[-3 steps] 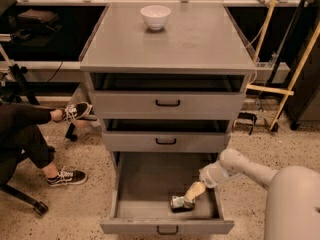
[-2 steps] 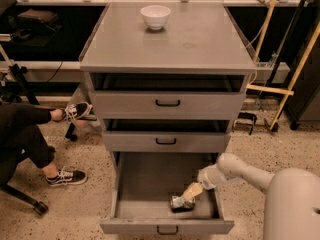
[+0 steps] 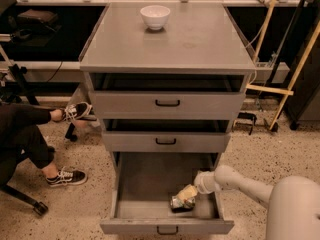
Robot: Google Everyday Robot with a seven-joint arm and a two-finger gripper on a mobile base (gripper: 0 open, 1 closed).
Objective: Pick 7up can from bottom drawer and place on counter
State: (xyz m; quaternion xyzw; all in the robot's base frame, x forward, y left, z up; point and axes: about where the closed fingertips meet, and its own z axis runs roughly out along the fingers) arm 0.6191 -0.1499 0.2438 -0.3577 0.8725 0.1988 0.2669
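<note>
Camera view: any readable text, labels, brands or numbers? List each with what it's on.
No text can be read anywhere.
7up can, in the bottom drawer right at the gripper: markings too blurred to read.
White bowl on the counter: no print visible.

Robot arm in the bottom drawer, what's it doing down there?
The robot is going after a drink. Its arm reaches into the open bottom drawer, and the gripper is right at the 7up can, which lies near the front of the drawer floor. The can has not been lifted out yet. Up on the counter there is a white bowl, but no can.
</note>
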